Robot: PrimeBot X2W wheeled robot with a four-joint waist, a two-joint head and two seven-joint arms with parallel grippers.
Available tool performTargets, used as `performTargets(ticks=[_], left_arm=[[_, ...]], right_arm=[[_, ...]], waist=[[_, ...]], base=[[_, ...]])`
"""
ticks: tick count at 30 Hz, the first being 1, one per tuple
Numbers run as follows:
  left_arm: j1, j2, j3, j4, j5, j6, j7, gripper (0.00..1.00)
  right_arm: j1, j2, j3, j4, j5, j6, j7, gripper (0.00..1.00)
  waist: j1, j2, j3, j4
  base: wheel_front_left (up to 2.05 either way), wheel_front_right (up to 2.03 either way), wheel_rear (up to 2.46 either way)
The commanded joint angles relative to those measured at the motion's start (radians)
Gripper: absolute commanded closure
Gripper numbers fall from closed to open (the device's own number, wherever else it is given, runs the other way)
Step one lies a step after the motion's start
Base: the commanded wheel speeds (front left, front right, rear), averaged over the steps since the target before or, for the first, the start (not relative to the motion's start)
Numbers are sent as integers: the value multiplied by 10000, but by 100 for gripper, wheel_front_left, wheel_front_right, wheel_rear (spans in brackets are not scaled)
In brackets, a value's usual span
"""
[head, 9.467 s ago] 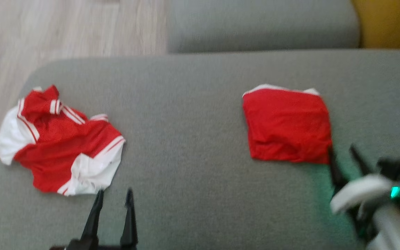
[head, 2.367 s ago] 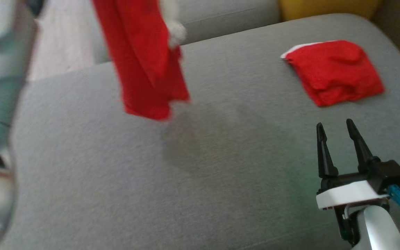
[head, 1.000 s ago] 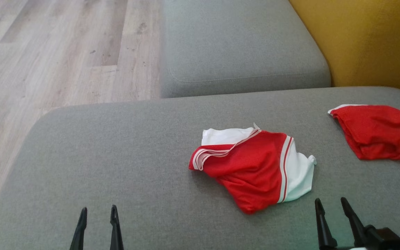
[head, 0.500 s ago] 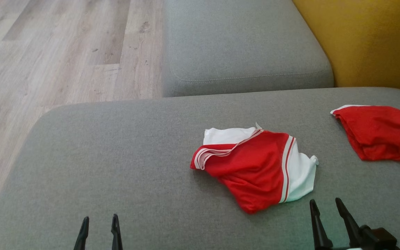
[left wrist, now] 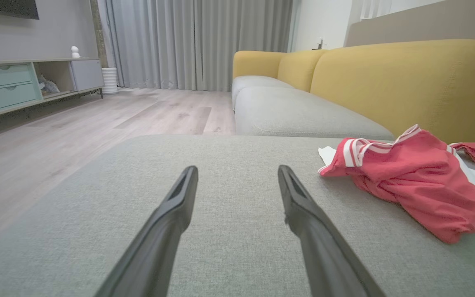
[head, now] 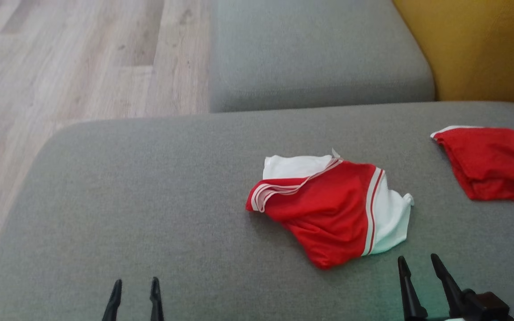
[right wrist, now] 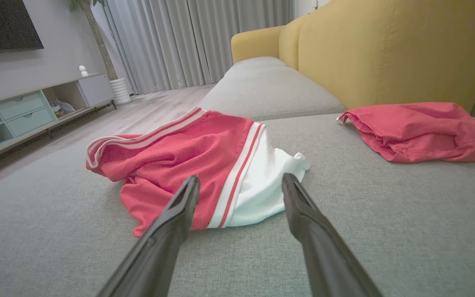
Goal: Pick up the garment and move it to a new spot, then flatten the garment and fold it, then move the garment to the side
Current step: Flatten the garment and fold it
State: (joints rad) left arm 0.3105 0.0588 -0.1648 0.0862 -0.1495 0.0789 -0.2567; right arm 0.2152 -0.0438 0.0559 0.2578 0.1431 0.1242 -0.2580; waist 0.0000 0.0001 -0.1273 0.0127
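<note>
A red and white striped garment (head: 333,209) lies crumpled on the grey sofa seat (head: 150,200), a little right of the middle. The same garment (right wrist: 204,156) sits just beyond my right gripper's tips in the right wrist view, and the garment (left wrist: 415,177) shows at the right in the left wrist view. My right gripper (head: 419,261) stands open near the front edge, just short of the cloth. My left gripper (head: 135,283) is open at the lower left, well apart from the garment, over bare cushion. Nothing is between either pair of fingers.
A folded red garment (head: 493,162) lies at the right edge of the seat. A second grey cushion (head: 315,53) lies beyond, with a yellow backrest (head: 484,49) to the right. Wooden floor (head: 60,67) runs along the left. A TV cabinet (left wrist: 23,82) stands far off.
The head camera has shifted slightly, so the whole scene sits a bit differently. The garment lies as it did a second ago, and both grippers stay open at the front.
</note>
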Motion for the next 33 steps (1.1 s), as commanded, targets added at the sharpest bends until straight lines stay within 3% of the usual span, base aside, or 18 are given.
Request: performTargets(ticks=[1,6,16,23,33], left_arm=[[-793,-84,125,-237,80,-96,-51,0],[-2385,-85,-653,312,377,-691,-51,0],[-7066,-85,-2689,2899,354,-1616,353,0],[-9892,-85,-3827,5062,-8,-1827,1035,0],[-11477,-84,-4981,7105,-1191,-2081,1610,3]], right_arm=[[-542,-64,207,-326,-121,65,-38,0],[-877,-64,448,-344,-350,65,-38,0],[-1934,-64,942,-509,-608,65,-38,0],[-2657,-64,1136,-609,-629,65,-38,0],[-2791,-64,1085,-741,-326,65,-38,0]], waist=[[0,-1,219,-14],[0,-1,889,-297],[0,-1,2830,-1656],[0,-1,4095,-2826],[0,-1,4616,-3810]], base=[[0,0,0],[0,0,0],[0,0,0],[0,0,0],[0,0,0]])
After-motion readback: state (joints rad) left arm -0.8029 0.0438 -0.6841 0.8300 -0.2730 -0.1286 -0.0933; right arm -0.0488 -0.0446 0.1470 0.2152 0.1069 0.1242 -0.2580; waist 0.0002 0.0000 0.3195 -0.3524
